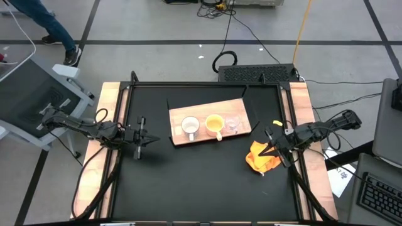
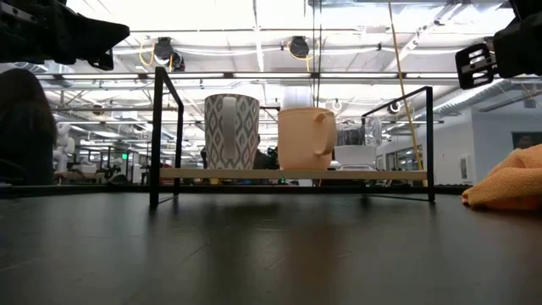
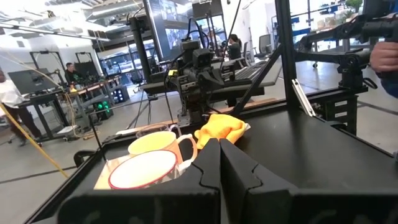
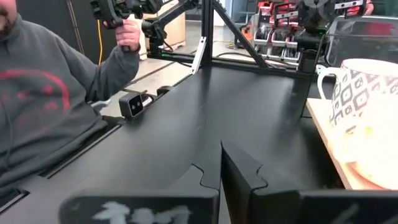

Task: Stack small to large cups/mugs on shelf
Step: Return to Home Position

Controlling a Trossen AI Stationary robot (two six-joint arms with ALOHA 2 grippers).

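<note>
Three cups stand in a row on the light-brown shelf: a white patterned mug, a yellow-orange mug and a clear glass cup. In the low view the white mug, the yellow-orange mug and the glass cup rest by their bases on the raised board. My left gripper is shut, left of the shelf. My right gripper is shut, right of the shelf and raised above the orange cloth.
The orange cloth lies crumpled on the black tabletop near the right edge. A black metal frame carries the shelf. A person in a grey sleeve stands beyond the table's near side, and a small camera sits at that edge.
</note>
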